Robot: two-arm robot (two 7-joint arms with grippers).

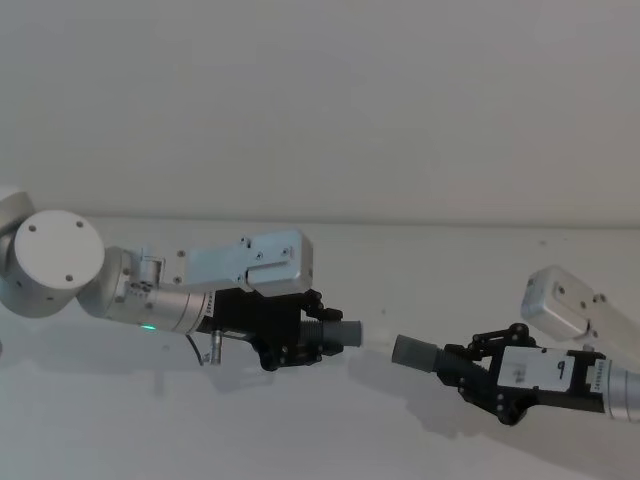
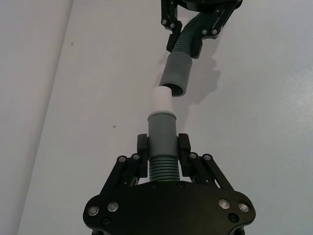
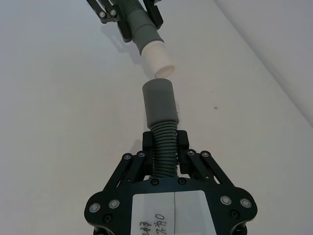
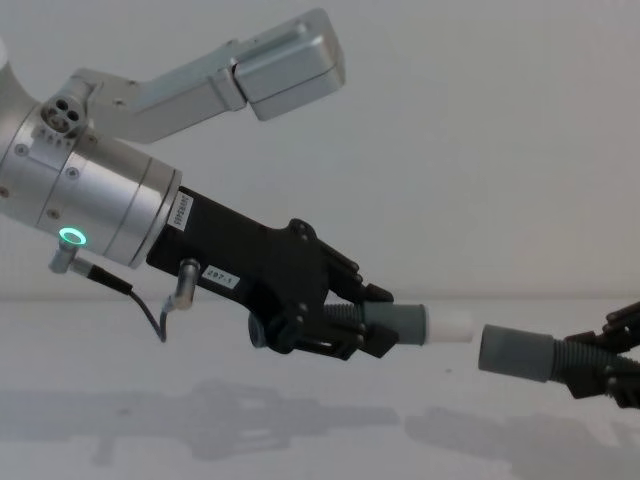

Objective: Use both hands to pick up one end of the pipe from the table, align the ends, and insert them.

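Observation:
Both pipe pieces are held in the air above the white table (image 1: 330,440). My left gripper (image 1: 318,338) is shut on the ribbed middle of one piece (image 2: 161,142), whose grey cuff ends in a narrower white tip (image 2: 160,101). My right gripper (image 1: 462,365) is shut on the ribbed part of the other piece (image 3: 163,142), whose wider grey cuff (image 3: 159,102) points at the white tip (image 3: 159,60). The two ends face each other across a small gap, close to in line. In the chest view the white tip (image 4: 450,326) stops just short of the wide mouth (image 4: 514,352).
A plain pale wall (image 1: 320,100) stands behind the table. Small dark specks (image 3: 215,107) mark the table surface. Shadows of the arms lie on the table under the grippers.

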